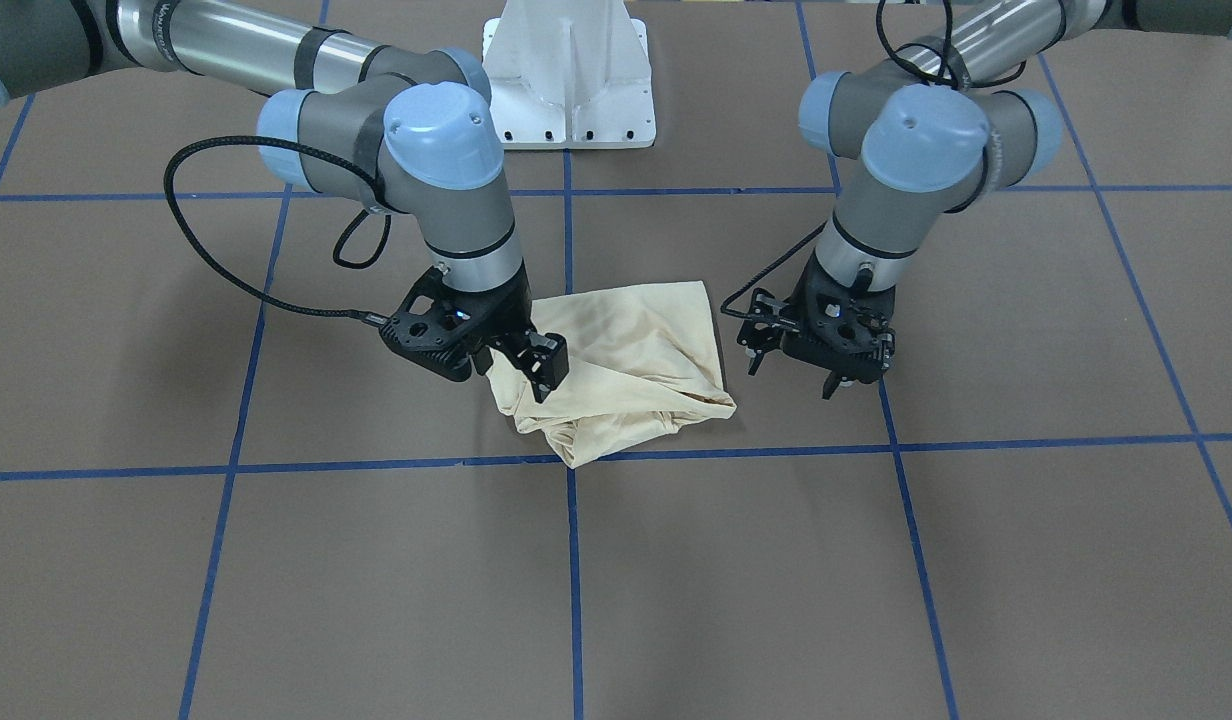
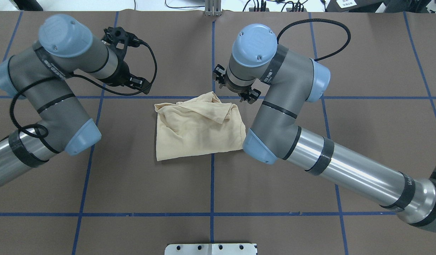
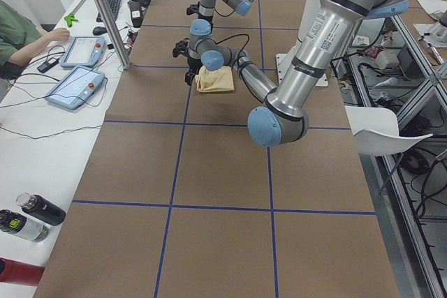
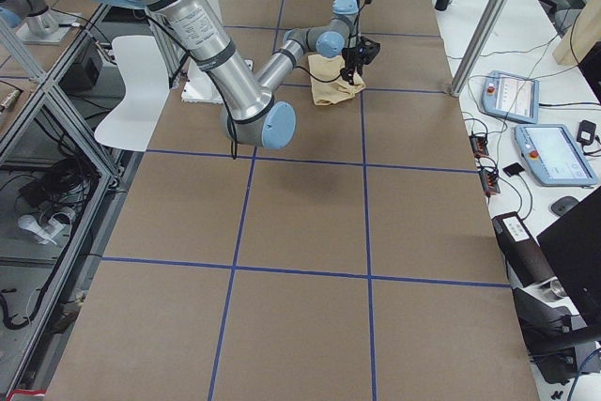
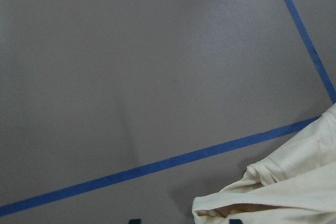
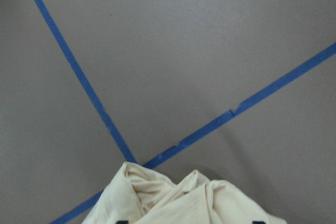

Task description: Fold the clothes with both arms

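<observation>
The pale cream-yellow shirt (image 1: 626,350) lies folded into a rough rectangle at mid-table (image 2: 196,131), its far edge bunched into creases. My right gripper (image 1: 521,372) hovers low over the bunched far corner on the robot's right. It is open, and the right wrist view shows the crumpled fabric (image 6: 178,198) between its spread fingertips. My left gripper (image 1: 842,382) hangs over bare table beside the shirt's other side, a small gap from the cloth. It is open too, and the left wrist view has the shirt's edge (image 5: 283,192) at lower right. No print or label shows.
Brown table paper with a blue tape grid (image 2: 212,177) surrounds the shirt. The white pedestal base (image 1: 571,90) stands behind it. A side bench holds touch pendants (image 3: 77,82) and bottles (image 3: 31,218), with a seated person (image 3: 17,36) there. A white chair (image 4: 141,91) stands off the table.
</observation>
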Robot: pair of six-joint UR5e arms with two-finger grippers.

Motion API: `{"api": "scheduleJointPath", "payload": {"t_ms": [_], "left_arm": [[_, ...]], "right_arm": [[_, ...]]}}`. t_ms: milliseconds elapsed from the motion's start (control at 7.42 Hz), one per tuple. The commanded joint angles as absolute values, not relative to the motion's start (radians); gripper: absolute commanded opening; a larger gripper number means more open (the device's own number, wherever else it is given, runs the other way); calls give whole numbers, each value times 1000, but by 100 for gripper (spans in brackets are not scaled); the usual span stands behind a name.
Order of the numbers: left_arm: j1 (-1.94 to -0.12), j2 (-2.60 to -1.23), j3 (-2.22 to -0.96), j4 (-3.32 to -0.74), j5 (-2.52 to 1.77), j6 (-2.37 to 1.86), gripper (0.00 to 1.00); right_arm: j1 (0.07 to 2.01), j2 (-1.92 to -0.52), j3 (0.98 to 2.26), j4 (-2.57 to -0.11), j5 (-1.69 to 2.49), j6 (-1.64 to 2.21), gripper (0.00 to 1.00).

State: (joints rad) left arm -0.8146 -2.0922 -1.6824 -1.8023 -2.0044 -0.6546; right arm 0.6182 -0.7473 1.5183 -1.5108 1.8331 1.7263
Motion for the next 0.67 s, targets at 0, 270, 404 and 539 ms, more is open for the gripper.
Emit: {"api": "scheduleJointPath", "payload": {"t_ms": [0, 270, 404, 539], "left_arm": [[-838, -2077, -1689, -1802, -2037, -598, 100], [-838, -2077, -1690, -1802, -2037, -603, 100], [-838, -2077, -1692, -1802, -2037, -609, 100], [-838, -2077, -1692, -1802, -2039, -609, 100]], "right_arm": [[496, -715, 1514, -1559, 1766, 1727, 100], [425, -715, 1491, -1559, 1720, 1680, 100], [408, -689, 1449, -1555, 1668, 1643, 100], [410, -642, 1374, -1552, 1663, 1622, 100]]}}
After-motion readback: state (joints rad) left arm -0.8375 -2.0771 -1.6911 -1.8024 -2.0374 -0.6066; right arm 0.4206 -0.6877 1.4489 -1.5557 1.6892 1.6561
